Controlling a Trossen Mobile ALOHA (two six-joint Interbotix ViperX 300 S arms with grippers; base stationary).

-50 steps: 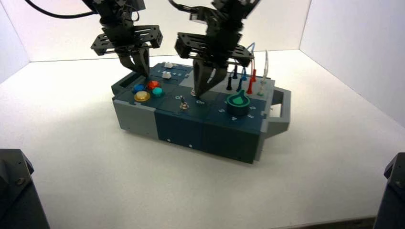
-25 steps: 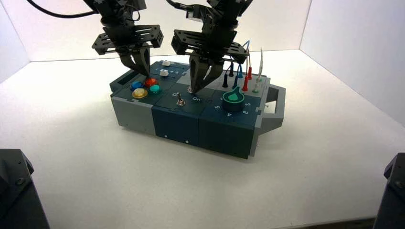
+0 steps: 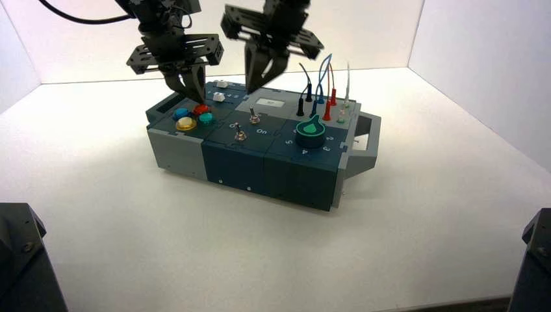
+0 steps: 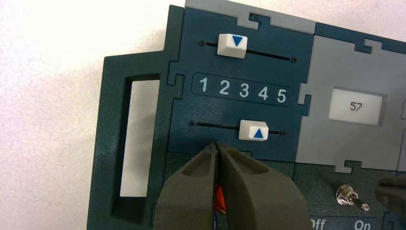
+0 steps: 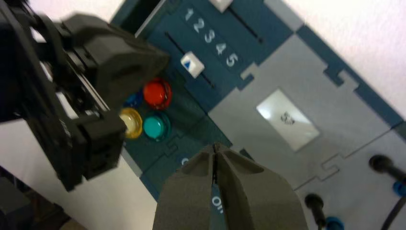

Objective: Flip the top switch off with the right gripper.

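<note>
The top switch (image 3: 255, 118) is a small silver toggle at the rear of a twin pair, behind the front toggle (image 3: 240, 135). In the left wrist view the top switch (image 4: 351, 198) leans toward the side lettered "On". My right gripper (image 3: 252, 86) hangs shut well above and just behind the switch, touching nothing. In the right wrist view the right gripper (image 5: 214, 146) has its fingers closed over the lettering, and the switch is hidden. My left gripper (image 3: 193, 99) is shut, tips low over the red button (image 3: 201, 109). The left gripper (image 4: 218, 143) sits just short of the nearer slider.
The box (image 3: 234, 166) carries yellow, blue, red and teal buttons (image 3: 186, 123), two white sliders (image 4: 253, 130) with a 1–5 scale, a white display (image 4: 355, 106), a green knob (image 3: 311, 132) and plugged wires (image 3: 325, 91). A grey handle (image 3: 367, 140) sticks out on the right.
My right gripper has risen up and back from the top switch, which now shows uncovered. The box has slid a little to the left. The left gripper has barely moved.
</note>
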